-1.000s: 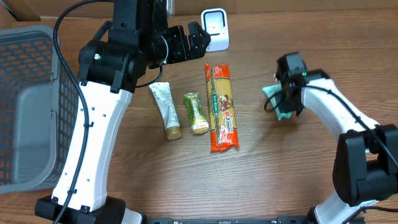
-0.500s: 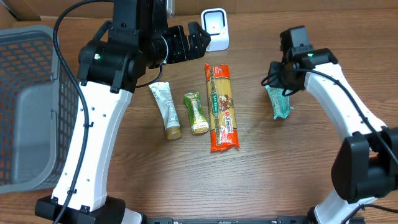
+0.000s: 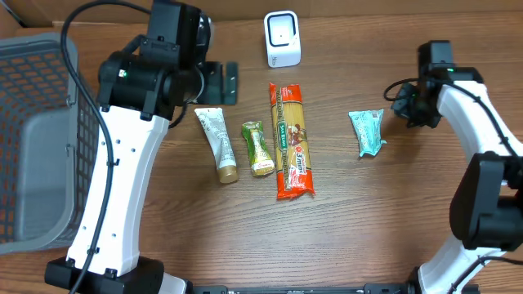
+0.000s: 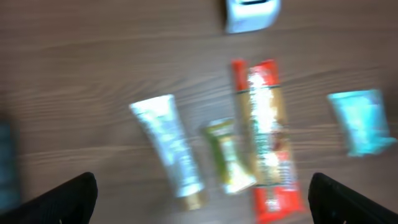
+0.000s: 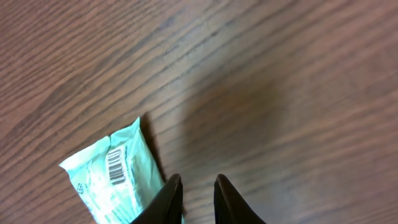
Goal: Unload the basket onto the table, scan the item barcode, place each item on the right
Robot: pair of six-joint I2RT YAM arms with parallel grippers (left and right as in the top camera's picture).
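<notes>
Wood tabletop point(image 3: 368, 229), with a grey basket point(image 3: 24, 65) at its left edge. The left gripper point(image 4: 202, 202) hangs over the middle, jaws spread wide, nothing in them. The right gripper point(image 5: 194, 186) is out at the far right, jaws pinched to a slit and empty, tips just beside the packet point(image 3: 368, 131). Lying flat are the long pasta point(image 3: 292, 139) and the white tube point(image 3: 216, 143). The scanner point(image 3: 283, 38) stands just beyond the pasta. That teal packet lies right of the pasta, apart. A green sachet point(image 3: 259, 149) sits between tube and pasta. The packet's barcode point(image 5: 115, 166) faces up.
</notes>
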